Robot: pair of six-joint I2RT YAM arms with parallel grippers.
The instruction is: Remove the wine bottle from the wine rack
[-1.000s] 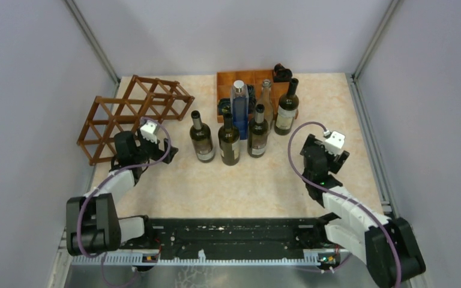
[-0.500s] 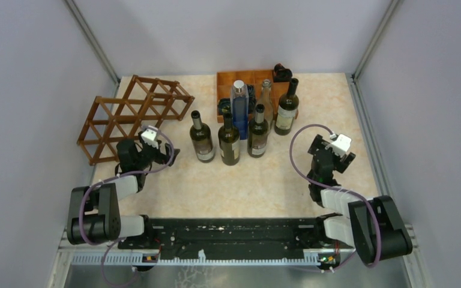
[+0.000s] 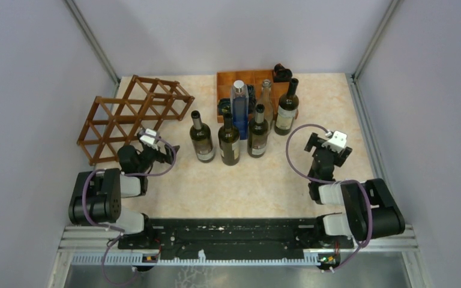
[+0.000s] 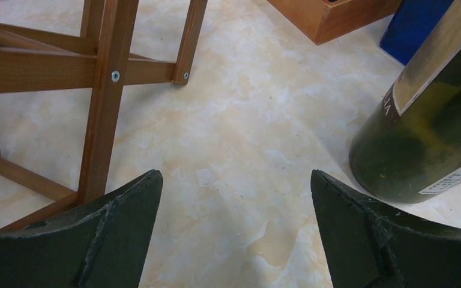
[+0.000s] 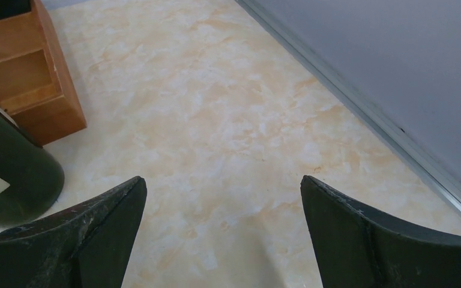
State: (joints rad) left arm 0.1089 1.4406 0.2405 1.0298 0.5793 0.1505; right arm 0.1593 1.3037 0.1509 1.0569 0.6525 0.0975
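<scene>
The wine rack (image 3: 120, 108), a reddish-brown lattice, stands at the left of the table, and its cells show no bottle in the top view. Its legs (image 4: 104, 90) fill the left of the left wrist view. Several wine bottles stand upright mid-table, the nearest one (image 3: 201, 139) right of the rack. My left gripper (image 3: 156, 150) sits low between rack and that bottle (image 4: 423, 126), open (image 4: 235, 174) over bare table. My right gripper (image 3: 329, 147) is at the right, open (image 5: 222, 179), holding nothing.
An orange-brown compartment tray (image 3: 225, 83) lies at the back behind the bottles, with a blue bottle (image 3: 239, 107) and a clear one (image 3: 266, 96) before it. Its corner (image 5: 30, 90) shows beside a dark bottle (image 5: 6, 174). A wall rail (image 5: 366, 114) runs along the right.
Both grippers have shifted only slightly, the left one staying beside the rack. Both grippers stayed open.
</scene>
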